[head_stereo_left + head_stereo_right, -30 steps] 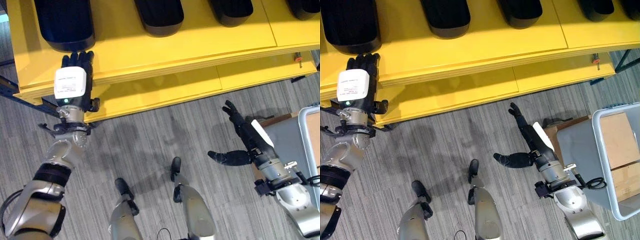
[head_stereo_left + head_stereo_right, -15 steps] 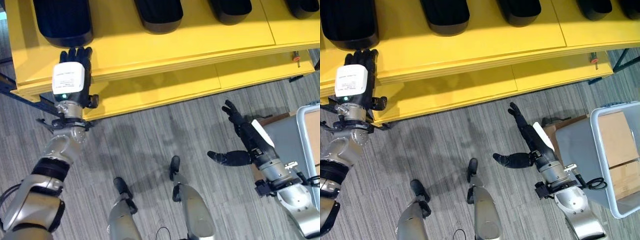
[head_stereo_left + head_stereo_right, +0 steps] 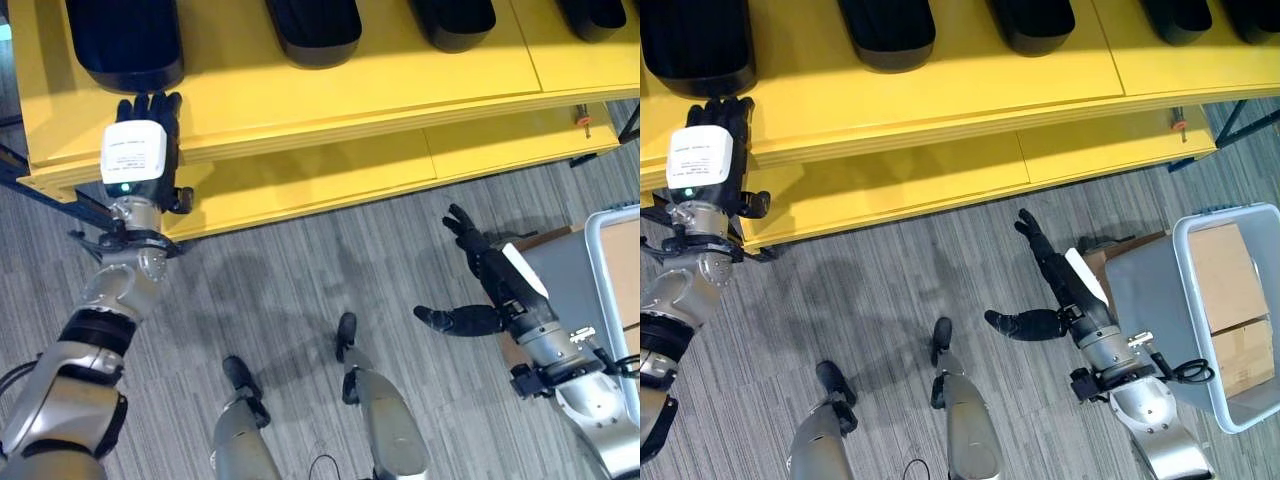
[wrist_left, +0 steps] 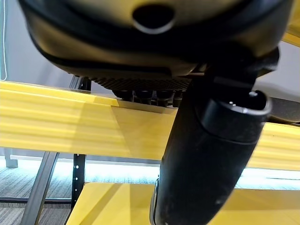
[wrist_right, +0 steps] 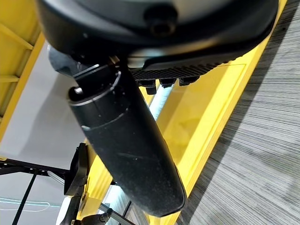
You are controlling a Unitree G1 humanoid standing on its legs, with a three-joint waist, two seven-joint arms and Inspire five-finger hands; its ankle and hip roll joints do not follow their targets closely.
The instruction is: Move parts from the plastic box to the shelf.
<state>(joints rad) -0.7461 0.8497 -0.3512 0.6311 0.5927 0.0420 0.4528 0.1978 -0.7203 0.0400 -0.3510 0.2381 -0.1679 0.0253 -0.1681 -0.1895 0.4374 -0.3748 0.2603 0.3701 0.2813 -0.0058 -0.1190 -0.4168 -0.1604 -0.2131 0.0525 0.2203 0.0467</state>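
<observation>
Yellow shelf (image 3: 330,85) with black parts (image 3: 130,45) — both hands' fingers straight, holding nothing.

This looks like a warehouse or factory storage area. Across the top of the frame runs a yellow shelf (image 3: 330,100) in two stepped tiers on a dark metal frame, carrying a row of black parts (image 3: 125,40). A grey plastic box (image 3: 1180,290) holding cardboard sits at the lower right, on grey striped industrial carpet (image 3: 300,280).
</observation>
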